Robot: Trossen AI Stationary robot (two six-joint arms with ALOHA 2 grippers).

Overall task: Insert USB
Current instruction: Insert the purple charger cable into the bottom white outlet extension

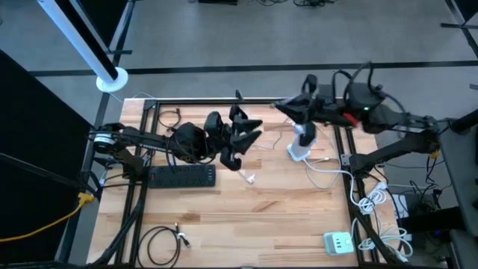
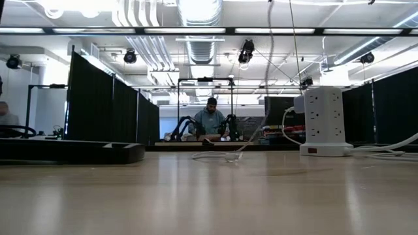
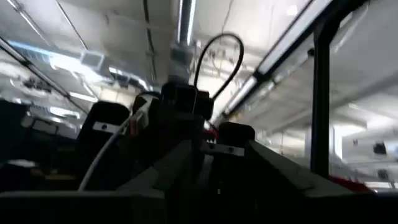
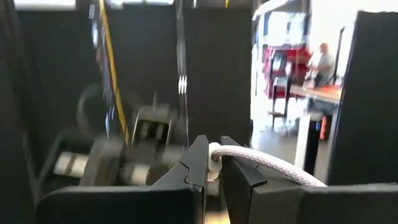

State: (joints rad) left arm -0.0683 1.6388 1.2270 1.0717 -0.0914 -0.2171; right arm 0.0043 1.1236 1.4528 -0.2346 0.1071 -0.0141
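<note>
While the white cable (image 4: 261, 163) is pinched tight in the right gripper (image 4: 211, 165) above the power tower (image 1: 301, 142), it looks soft and bendy, so it is best held near its stiff plug.

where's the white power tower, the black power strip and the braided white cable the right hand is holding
white power tower (image 2: 323, 121): low view, middle of its socket face
black power strip (image 1: 183, 176): high view, centre of its top
braided white cable (image 4: 267, 164): right wrist view, on the braid just past the fingers of the right hand (image 4: 211, 165)
</note>
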